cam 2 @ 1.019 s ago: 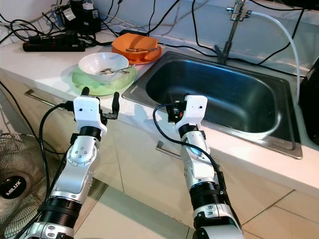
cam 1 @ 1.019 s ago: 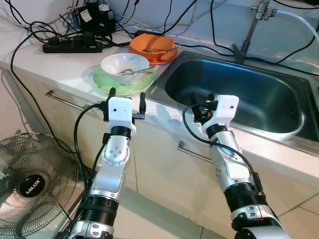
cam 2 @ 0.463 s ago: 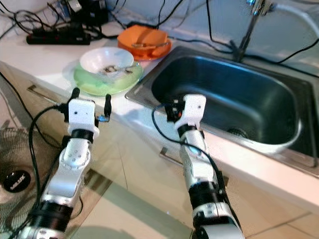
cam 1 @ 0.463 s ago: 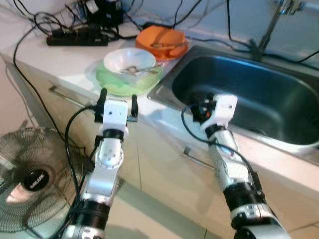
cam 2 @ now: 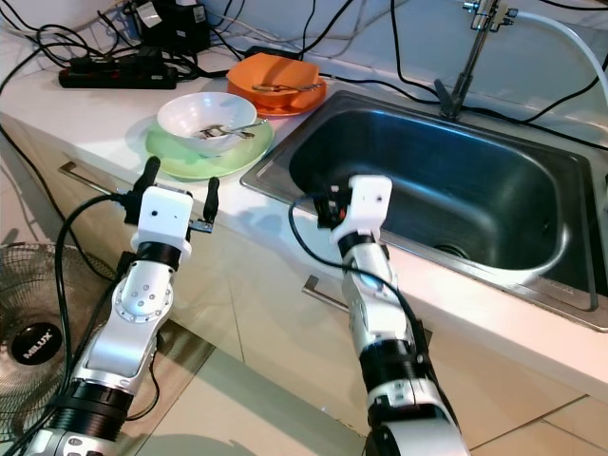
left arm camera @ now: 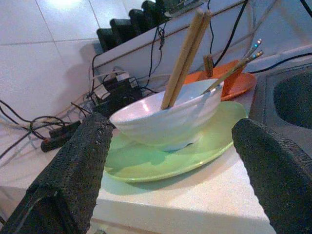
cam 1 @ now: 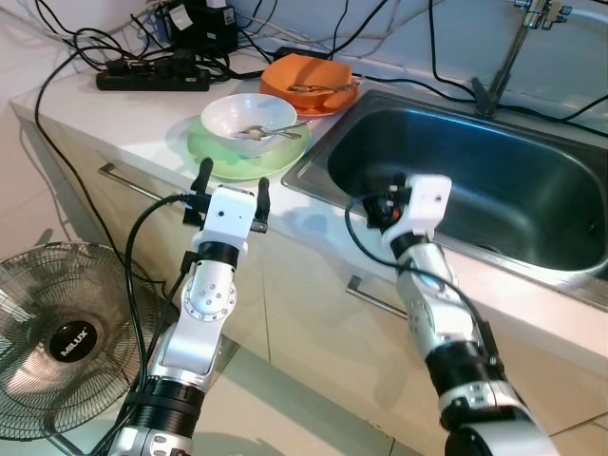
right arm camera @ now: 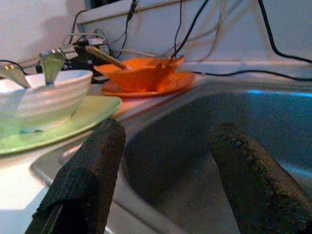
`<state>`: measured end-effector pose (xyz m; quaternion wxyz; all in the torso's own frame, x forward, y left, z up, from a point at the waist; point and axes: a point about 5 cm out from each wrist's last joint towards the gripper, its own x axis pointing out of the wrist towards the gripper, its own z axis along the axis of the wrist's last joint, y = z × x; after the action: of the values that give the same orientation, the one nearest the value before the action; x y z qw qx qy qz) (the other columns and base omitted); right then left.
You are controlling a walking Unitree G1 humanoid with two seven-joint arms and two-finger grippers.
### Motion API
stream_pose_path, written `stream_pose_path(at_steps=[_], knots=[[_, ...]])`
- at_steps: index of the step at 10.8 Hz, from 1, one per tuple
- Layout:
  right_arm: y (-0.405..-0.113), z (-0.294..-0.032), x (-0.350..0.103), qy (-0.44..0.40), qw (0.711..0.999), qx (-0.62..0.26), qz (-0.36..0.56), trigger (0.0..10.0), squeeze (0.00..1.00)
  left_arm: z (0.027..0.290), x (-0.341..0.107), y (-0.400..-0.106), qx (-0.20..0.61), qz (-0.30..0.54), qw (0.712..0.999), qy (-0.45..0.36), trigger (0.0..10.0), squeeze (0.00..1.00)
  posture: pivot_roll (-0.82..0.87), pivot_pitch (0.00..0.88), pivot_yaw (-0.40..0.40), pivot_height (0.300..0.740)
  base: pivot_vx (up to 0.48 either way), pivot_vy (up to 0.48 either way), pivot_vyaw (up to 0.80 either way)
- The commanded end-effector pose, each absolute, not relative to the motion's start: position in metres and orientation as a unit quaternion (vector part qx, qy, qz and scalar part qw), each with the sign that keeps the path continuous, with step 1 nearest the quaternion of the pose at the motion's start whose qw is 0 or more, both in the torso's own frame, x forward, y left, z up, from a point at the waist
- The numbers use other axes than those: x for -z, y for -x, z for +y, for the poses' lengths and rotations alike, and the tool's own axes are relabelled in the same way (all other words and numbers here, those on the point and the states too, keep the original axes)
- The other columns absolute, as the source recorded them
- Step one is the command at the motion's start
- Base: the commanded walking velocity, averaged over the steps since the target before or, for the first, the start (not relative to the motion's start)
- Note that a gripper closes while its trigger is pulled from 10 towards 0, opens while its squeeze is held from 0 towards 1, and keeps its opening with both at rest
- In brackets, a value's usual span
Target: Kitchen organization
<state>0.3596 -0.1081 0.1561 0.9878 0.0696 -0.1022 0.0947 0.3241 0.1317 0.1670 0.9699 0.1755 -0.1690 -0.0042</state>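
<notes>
The round black floor fan is cut off at the picture's left edge. The chrome tap's top runs out of frame, and the right gripper's fingertips hide behind its own white wrist housing.

White bowl sat upright on a pale green plate on the counter, just left of the steel sink. Two metal utensils leaned inside the bowl. Behind it, an orange bowl stood on an orange plate, a utensil resting across its rim, beside the sink's back corner.
</notes>
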Motion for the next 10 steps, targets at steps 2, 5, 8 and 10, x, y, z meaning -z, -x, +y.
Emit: stream_pose_path(at_steps=[2,5,8,10], knots=[[-0.364,-0.112,-0.166,-0.060,0.987,-0.095,-0.116,10.0,0.00,0.129,-0.174,-0.327,0.017,-0.179,0.967,-0.181,10.0,0.00,0.22,0.049,-0.039,0.740,0.000,0.000,0.00],[-0.368,-0.117,-0.174,-0.045,0.987,-0.094,-0.126,10.0,0.00,0.125,-0.180,-0.327,0.037,-0.188,0.960,-0.204,10.0,0.00,0.22,0.044,-0.036,0.740,0.000,0.000,0.00],[-0.366,-0.114,-0.169,-0.047,0.987,-0.093,-0.122,10.0,0.00,0.125,-0.196,-0.337,0.042,-0.212,0.937,-0.276,10.0,0.00,0.22,0.023,-0.026,0.740,0.000,0.000,0.00],[-0.364,-0.112,-0.165,-0.051,0.987,-0.093,-0.118,10.0,0.00,0.123,-0.198,-0.344,0.043,-0.204,0.931,-0.299,10.0,0.00,0.22,0.009,-0.021,0.740,0.000,0.000,0.00]])
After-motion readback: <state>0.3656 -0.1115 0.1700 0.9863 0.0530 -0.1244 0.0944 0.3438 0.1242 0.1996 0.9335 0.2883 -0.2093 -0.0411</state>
